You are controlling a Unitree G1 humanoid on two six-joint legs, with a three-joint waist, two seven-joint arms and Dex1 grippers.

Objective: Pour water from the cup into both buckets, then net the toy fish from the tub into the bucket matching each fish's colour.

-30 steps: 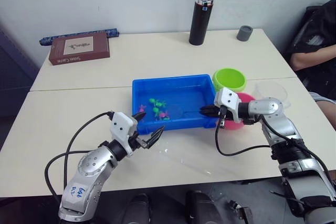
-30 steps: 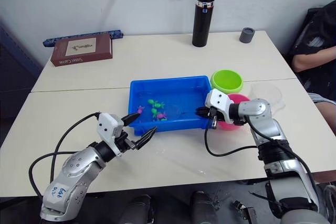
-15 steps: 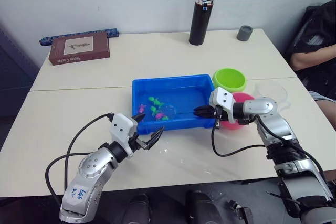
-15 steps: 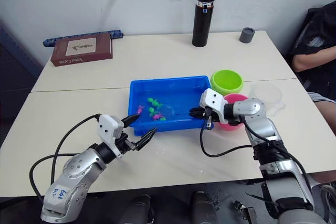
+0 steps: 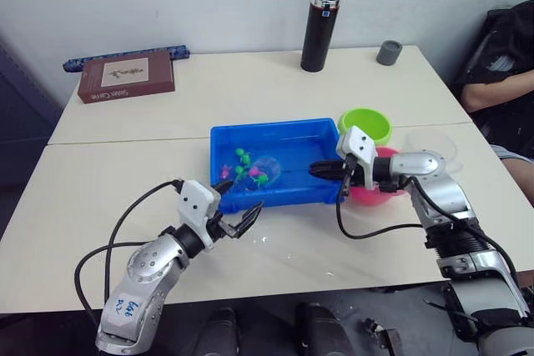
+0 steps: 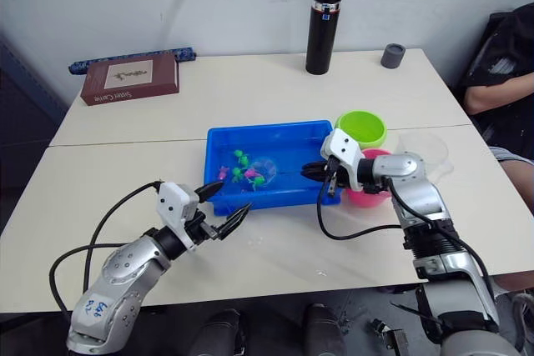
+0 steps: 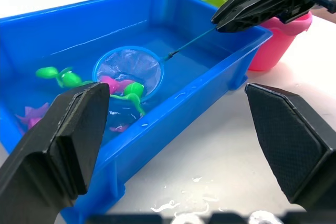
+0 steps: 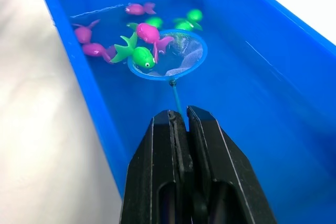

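- At table centre, the tub point(image 5: 271, 135) holds water, with the toy fish point(image 8: 142, 56) clustered toward its 9 o'clock half; green and pink ones float mixed together.
- Right gripper point(image 5: 320, 169) sits over the tub's 3 o'clock rim, fingers pinched tight on the thin handle of a small net point(image 8: 168, 54).
- The net's round blue hoop lies in the water among the fish; a green fish and a pink fish point(image 8: 148, 32) overlap the hoop's rim. Cannot tell whether either is inside the mesh.
- Left gripper point(image 5: 238, 210) hovers over the tabletop just outside the tub's 7 o'clock corner, fingers spread wide, holding nothing.
- Green bucket point(image 5: 365, 123) stands at 2 o'clock from the tub, just beside its corner; pink bucket point(image 5: 380, 189) stands at 4 o'clock, partly behind the right wrist.
- The cup point(image 5: 434, 144) stands at 3 o'clock, beyond the pink bucket.
- Small water drops point(image 7: 173, 204) lie on the table at the tub's 6 o'clock side.
- A black flask point(image 5: 321, 12), a grey cap point(image 5: 388, 52) and a book point(image 5: 127, 75) sit along the far edge.
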